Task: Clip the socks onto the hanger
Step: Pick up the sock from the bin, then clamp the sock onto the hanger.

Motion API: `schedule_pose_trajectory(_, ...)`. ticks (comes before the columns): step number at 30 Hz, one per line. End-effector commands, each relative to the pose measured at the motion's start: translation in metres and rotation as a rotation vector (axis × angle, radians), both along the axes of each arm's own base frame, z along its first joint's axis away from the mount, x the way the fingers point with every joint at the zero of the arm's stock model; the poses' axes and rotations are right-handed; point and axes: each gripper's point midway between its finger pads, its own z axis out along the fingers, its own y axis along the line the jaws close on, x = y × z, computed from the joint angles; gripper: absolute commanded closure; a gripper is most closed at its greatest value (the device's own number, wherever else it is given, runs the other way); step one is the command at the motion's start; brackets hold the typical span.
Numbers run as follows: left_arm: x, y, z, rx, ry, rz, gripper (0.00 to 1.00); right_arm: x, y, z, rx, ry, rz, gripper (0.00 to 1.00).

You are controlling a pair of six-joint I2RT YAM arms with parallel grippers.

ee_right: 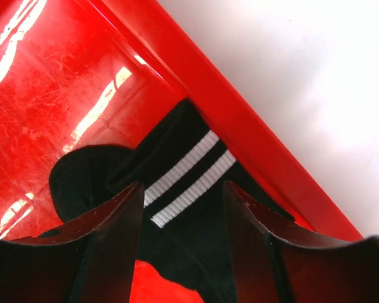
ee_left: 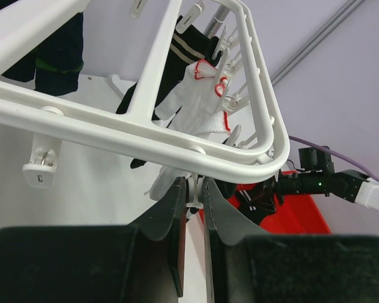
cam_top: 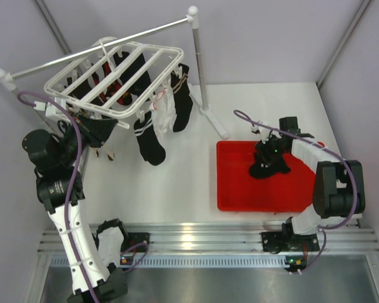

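Note:
The white hanger [cam_top: 114, 79] hangs from the rail at the back left. Black socks [cam_top: 148, 139] with white stripes and a white sock [cam_top: 164, 113] dangle from its clips. Under the hanger's near bar [ee_left: 145, 136], my left gripper [ee_left: 194, 186] is shut on a small white clip [ee_left: 194, 197]. In the overhead view that gripper [cam_top: 96, 128] sits below the frame's near corner. One black sock [cam_top: 268, 165] lies in the red tray [cam_top: 240, 189]. My right gripper [cam_top: 268, 151] is low over it. Its open fingers straddle the striped cuff [ee_right: 189, 170], one on each side, right gripper [ee_right: 183, 192].
The grey metal stand's upright pole [cam_top: 197, 60] and its foot [cam_top: 213, 120] stand between the hanger and the tray. The tray's raised rim [ee_right: 240, 132] runs just beyond the sock. An aluminium rail [cam_top: 202, 237] crosses the table's near edge.

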Motion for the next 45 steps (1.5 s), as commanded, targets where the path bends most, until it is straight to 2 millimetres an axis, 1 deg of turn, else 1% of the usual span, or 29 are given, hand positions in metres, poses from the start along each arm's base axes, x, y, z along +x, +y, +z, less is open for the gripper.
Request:
schedule_pose_trajectory(1,-0.001,-0.001,0.010,0.032,-0.061,-0.012,1.00,0.023,0.006,0.012,0.026,-0.083,0.035,0.48)
schedule_pose_trajectory(5,0.000,-0.001,0.010,0.032,-0.061,-0.012,1.00,0.019,0.003,-0.005,0.007,-0.081,0.032,0.51)
schedule_pose_trajectory(7,0.001,0.000,0.009,0.030,-0.056,-0.010,1.00,0.019,0.003,-0.009,0.003,-0.057,0.030,0.59)
schedule_pose_trajectory(10,0.003,0.001,0.009,0.022,-0.048,-0.007,1.00,0.020,0.001,-0.016,-0.004,-0.017,0.014,0.64)
schedule_pose_trajectory(13,0.003,0.001,0.009,0.024,-0.050,-0.007,1.00,0.016,-0.001,-0.025,-0.018,0.031,0.027,0.62)
schedule_pose_trajectory(14,0.002,0.001,0.011,0.027,-0.055,-0.006,1.00,0.009,-0.002,-0.031,-0.022,0.072,0.027,0.64)
schedule_pose_trajectory(15,0.002,0.001,0.011,0.035,-0.061,-0.004,1.00,0.007,-0.002,-0.032,-0.022,0.079,0.034,0.69)
schedule_pose_trajectory(16,0.000,0.000,0.013,0.041,-0.070,-0.007,1.00,0.005,0.000,-0.032,-0.015,0.084,0.040,0.82)
schedule_pose_trajectory(17,0.000,0.000,0.013,0.045,-0.072,-0.005,1.00,0.001,0.002,-0.029,-0.004,0.083,0.040,0.93)
schedule_pose_trajectory(18,-0.001,0.000,0.013,0.046,-0.075,-0.004,1.00,0.000,0.003,-0.025,0.006,0.078,0.035,0.93)
schedule_pose_trajectory(19,-0.001,0.000,0.014,0.046,-0.075,-0.004,1.00,-0.001,0.006,-0.020,0.024,0.073,0.034,1.00)
schedule_pose_trajectory(22,-0.001,-0.001,0.013,0.045,-0.070,-0.007,1.00,-0.006,0.008,0.004,0.076,0.042,0.017,1.00)
schedule_pose_trajectory(23,-0.002,-0.001,0.013,0.044,-0.071,-0.005,1.00,-0.005,0.007,0.019,0.086,0.003,0.011,1.00)
schedule_pose_trajectory(24,-0.002,-0.001,0.012,0.042,-0.069,-0.008,1.00,-0.007,0.005,0.027,0.093,-0.011,0.003,1.00)
schedule_pose_trajectory(25,-0.002,-0.001,0.012,0.042,-0.069,-0.010,1.00,-0.008,-0.005,0.035,0.102,-0.016,-0.032,1.00)
schedule_pose_trajectory(26,-0.002,-0.001,0.012,0.042,-0.069,-0.009,1.00,-0.010,-0.007,0.043,0.115,-0.023,-0.035,1.00)
schedule_pose_trajectory(27,-0.002,-0.001,0.012,0.041,-0.070,-0.009,1.00,-0.007,-0.014,0.060,0.111,-0.068,-0.044,1.00)
schedule_pose_trajectory(28,-0.002,-0.002,0.012,0.040,-0.069,-0.012,1.00,-0.015,-0.017,0.063,0.114,-0.048,-0.046,1.00)
schedule_pose_trajectory(31,-0.002,-0.002,0.011,0.034,-0.063,-0.012,1.00,-0.020,-0.033,0.086,0.083,-0.103,-0.050,1.00)
schedule_pose_trajectory(32,-0.002,-0.002,0.011,0.035,-0.063,-0.013,1.00,-0.028,-0.038,0.091,0.073,-0.099,-0.055,1.00)
schedule_pose_trajectory(34,-0.002,-0.002,0.012,0.038,-0.067,-0.013,1.00,-0.030,-0.054,0.103,0.047,-0.121,-0.073,1.00)
schedule_pose_trajectory(35,-0.002,-0.002,0.011,0.039,-0.066,-0.015,1.00,-0.038,-0.060,0.107,0.037,-0.106,-0.079,1.00)
schedule_pose_trajectory(37,-0.003,-0.003,0.011,0.035,-0.063,-0.016,1.00,-0.035,-0.079,0.120,-0.039,-0.136,-0.106,1.00)
schedule_pose_trajectory(40,-0.004,-0.003,0.012,0.039,-0.070,-0.016,1.00,-0.036,-0.087,0.124,-0.125,-0.135,-0.099,1.00)
schedule_pose_trajectory(41,-0.003,-0.003,0.012,0.040,-0.070,-0.015,1.00,-0.037,-0.094,0.120,-0.191,-0.122,-0.114,1.00)
schedule_pose_trajectory(42,-0.004,-0.002,0.012,0.040,-0.070,-0.012,1.00,-0.030,-0.080,0.119,-0.218,-0.146,-0.084,1.00)
schedule_pose_trajectory(43,-0.003,-0.002,0.012,0.041,-0.070,-0.012,1.00,-0.034,-0.083,0.104,-0.283,-0.116,-0.100,1.00)
schedule_pose_trajectory(44,-0.003,-0.002,0.012,0.041,-0.070,-0.012,1.00,-0.034,-0.074,0.098,-0.291,-0.114,-0.092,1.00)
schedule_pose_trajectory(45,-0.003,-0.002,0.011,0.045,-0.070,-0.010,1.00,-0.027,-0.049,0.094,-0.274,-0.142,-0.062,1.00)
